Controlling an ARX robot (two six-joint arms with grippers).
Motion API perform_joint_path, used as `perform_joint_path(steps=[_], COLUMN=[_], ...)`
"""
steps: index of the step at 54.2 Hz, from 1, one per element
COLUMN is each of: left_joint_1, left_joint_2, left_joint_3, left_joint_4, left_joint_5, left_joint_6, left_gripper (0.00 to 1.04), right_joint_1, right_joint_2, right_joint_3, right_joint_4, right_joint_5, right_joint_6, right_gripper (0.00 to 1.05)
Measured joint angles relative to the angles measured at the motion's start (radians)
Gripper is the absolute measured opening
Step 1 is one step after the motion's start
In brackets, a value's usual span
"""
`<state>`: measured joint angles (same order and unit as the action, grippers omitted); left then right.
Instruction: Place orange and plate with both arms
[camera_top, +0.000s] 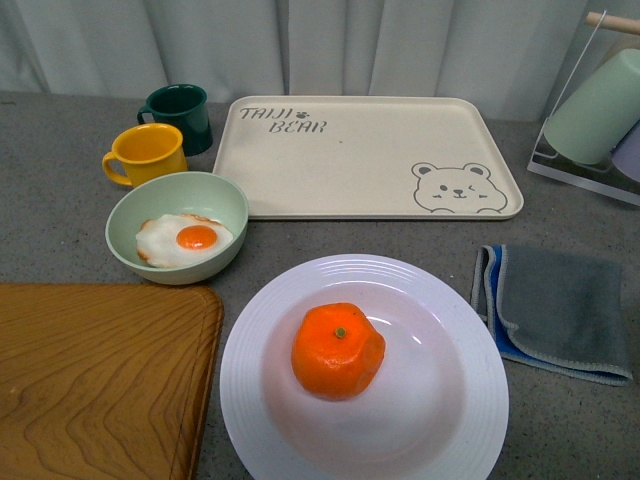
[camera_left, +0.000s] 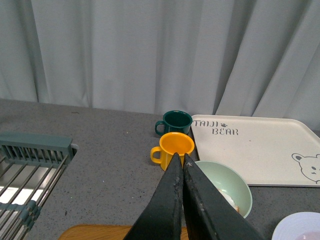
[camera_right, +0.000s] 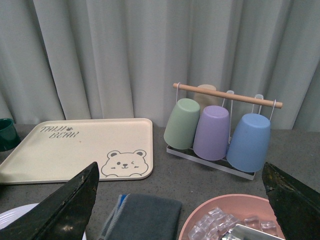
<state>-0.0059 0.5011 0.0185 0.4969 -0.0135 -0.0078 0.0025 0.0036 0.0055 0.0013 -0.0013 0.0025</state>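
We are looking at the orange (camera_top: 338, 351) sitting in the well of the plate (camera_top: 250, 400), a little left of its middle, with its green stem dot facing up. The plate is resting on the grey table near the robot. The wooden board (camera_top: 90, 380) is lying just beside it on the left, and the grey cloth (camera_top: 560, 310) is lying near it on the right. Beyond the plate, the pale green bowl (camera_top: 225, 195) is holding a fried egg (camera_top: 185, 240), and the bear tray (camera_top: 370, 150) is lying further back.

Neither arm is showing in the front view, so both are keeping well apart from the orange.

In the left wrist view, the left gripper (camera_left: 180, 159) is pressing its two dark fingers together with nothing between them. Its tips are lining up with the yellow mug (camera_left: 172, 147), with the green mug (camera_left: 176, 122) just behind that. Only a sliver of the plate's rim (camera_left: 300, 227) is showing there, off to the side of the fingers, and the orange is lying out of that picture.

In the right wrist view, the right gripper (camera_right: 180, 166) is spreading its fingers wide and gripping nothing. It is facing the cup rack (camera_right: 220, 125) and the tray, with a pink bowl of ice cubes (camera_right: 200, 220) close beneath it. A small piece of the plate's rim (camera_right: 10, 215) is peeking in at one corner, away from the fingers, and the orange is not showing in that picture.
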Motion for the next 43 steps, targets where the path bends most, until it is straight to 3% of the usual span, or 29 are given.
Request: perform_joint_path(steps=[43], left_joint_1=[0.003], left_joint_2=[-0.316], left_joint_3=[0.000], left_joint_4=[-0.309], left_joint_5=[0.013], left_joint_6=[0.000], left_gripper=[0.04], right_joint_1=[0.000], right_joint_2=[0.000], right_joint_3=[0.000], right_joint_4=[0.000], right_joint_5=[0.000], right_joint_6=[0.000], right_gripper=[0.95])
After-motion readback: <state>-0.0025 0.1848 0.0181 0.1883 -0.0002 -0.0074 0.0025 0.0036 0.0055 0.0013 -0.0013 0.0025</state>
